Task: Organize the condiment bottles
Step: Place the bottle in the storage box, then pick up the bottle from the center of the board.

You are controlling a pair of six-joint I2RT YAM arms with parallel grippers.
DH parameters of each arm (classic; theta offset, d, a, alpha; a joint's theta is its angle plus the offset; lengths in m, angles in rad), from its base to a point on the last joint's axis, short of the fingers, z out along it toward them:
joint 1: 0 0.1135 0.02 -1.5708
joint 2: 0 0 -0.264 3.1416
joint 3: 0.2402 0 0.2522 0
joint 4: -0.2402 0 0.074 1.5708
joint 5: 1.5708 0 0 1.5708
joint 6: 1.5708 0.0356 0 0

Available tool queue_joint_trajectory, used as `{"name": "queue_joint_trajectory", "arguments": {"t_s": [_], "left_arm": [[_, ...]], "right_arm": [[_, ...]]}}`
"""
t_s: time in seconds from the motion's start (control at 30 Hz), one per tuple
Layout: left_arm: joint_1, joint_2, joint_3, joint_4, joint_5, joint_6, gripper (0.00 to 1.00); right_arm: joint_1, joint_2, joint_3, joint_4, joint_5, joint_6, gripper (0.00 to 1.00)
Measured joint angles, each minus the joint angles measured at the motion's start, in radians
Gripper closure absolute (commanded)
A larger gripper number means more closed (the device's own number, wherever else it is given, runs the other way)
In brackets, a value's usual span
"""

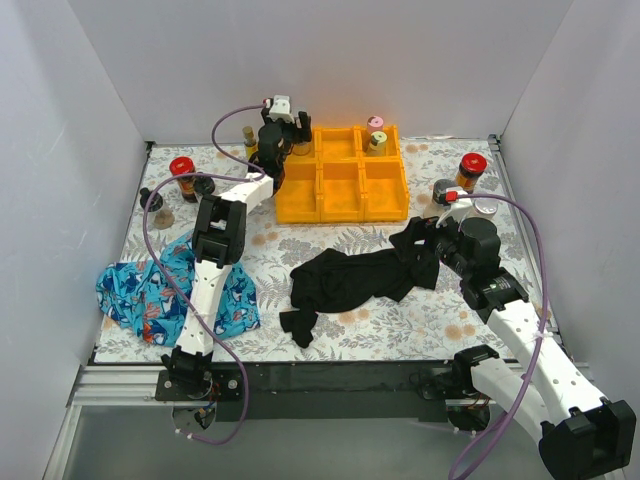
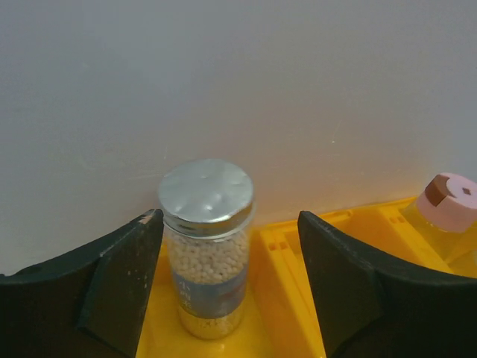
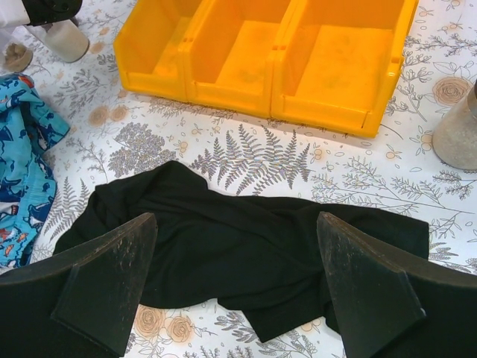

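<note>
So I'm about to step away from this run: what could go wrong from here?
The left gripper stands open around the silver-lidded jar in the orange tray, with one finger close against it; pulling away could tip the tall jar. The black cloth lies well below the open right gripper and is unlikely to snag on it.

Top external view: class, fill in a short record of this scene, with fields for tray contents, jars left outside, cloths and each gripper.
tray: orange tray, front row empty
in tray: silver-lidded jar back left; pink-lidded jar back right
outside tray: left red-lidded jar; right red-lidded jar
cloths: black cloth; blue cloth
left gripper: open, silver-lidded jar between its fingers
right gripper: open, above black cloth
</note>
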Motion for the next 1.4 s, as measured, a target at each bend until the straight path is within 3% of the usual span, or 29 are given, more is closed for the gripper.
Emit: {"name": "queue_joint_trajectory", "arguments": {"t_s": [0.3, 0.43, 0.5, 0.77, 1.03, 1.2, 1.4], "left_arm": [[-0.001, -0.002, 0.022, 0.025, 0.011, 0.002, 0.14], [-0.007, -0.056, -0.033, -0.001, 0.010, 0.018, 0.02], [-0.011, -0.123, -0.085, -0.040, 0.005, 0.030, 0.02], [-0.039, -0.630, -0.344, -0.267, 0.005, -0.029, 0.02], [-0.044, -1.216, -0.678, -0.497, 0.140, -0.098, 0.02], [-0.048, -1.436, -0.932, -0.640, 0.219, -0.101, 0.02], [-0.063, -1.618, -1.315, -0.672, 0.206, -0.098, 0.02]], "right_arm": [[0.000, -0.012, 0.000, 0.002, -0.001, 0.000, 0.04], [0.000, -0.018, 0.020, -0.014, -0.001, 0.007, 0.05], [0.000, -0.016, 0.053, -0.045, 0.000, 0.022, 0.05], [0.000, 0.035, 0.243, -0.208, 0.025, 0.087, 0.01], [-0.023, 0.143, 0.420, -0.450, 0.257, 0.086, 0.02], [-0.134, 0.304, 0.545, -0.532, 0.382, 0.047, 0.06], [-0.327, 0.430, 0.630, -0.594, 0.434, 0.005, 0.07]]}}
